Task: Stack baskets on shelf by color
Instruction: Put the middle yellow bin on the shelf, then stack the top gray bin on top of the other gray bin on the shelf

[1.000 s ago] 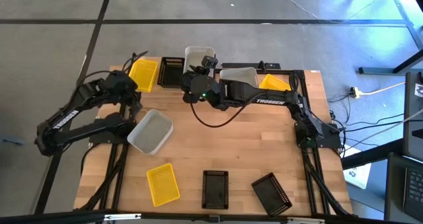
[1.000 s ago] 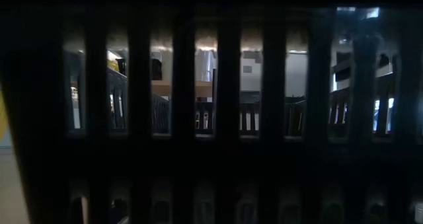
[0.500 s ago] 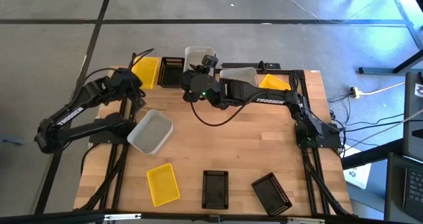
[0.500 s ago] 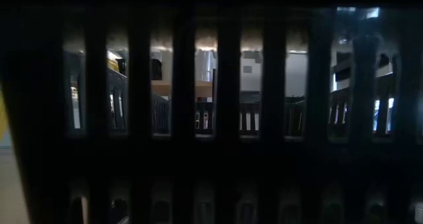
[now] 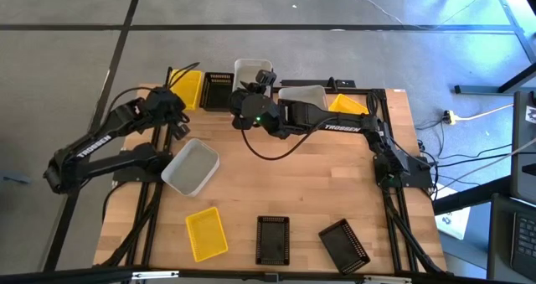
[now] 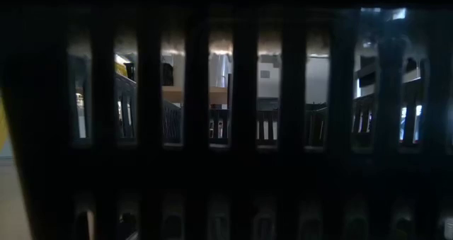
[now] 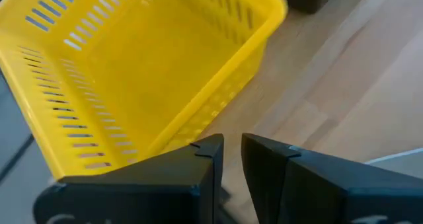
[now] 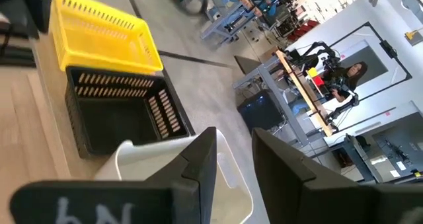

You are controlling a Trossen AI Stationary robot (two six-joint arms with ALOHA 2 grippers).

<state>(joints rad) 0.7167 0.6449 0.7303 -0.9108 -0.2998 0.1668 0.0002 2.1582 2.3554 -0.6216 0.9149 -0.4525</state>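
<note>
Step in hand, as judged: straightening of the yellow basket at the rear row. In the high view, the right gripper (image 5: pixel 261 80) sits at the upper centre of the frame, over the translucent white rectangular plastic basket (image 5: pixel 249 69) standing on the light wood shelf board with black rails (image 5: pixel 394 95). In the right wrist view, its two fingers (image 8: pixel 198 159) are in the air above that basket with a clear gap between them; they pinch nothing.

The left gripper (image 5: pixel 177 126) is at the upper left of the high view, just beside the yellow slotted plastic basket (image 5: pixel 186 89). In the left wrist view, its fingers (image 7: pixel 210 159) stand nearly together, with nothing between them, and the yellow basket (image 7: pixel 142 65) lies ahead.

Remaining items:
- a second white basket (image 5: pixel 191 167), centre left;
- a yellow basket (image 5: pixel 206 233), lower left;
- two black perforated baskets (image 5: pixel 273 239), lower centre.

Next move, as judged: the left arm must descend on the second white basket and take its rim. The right arm must first clear the rear row.
</note>
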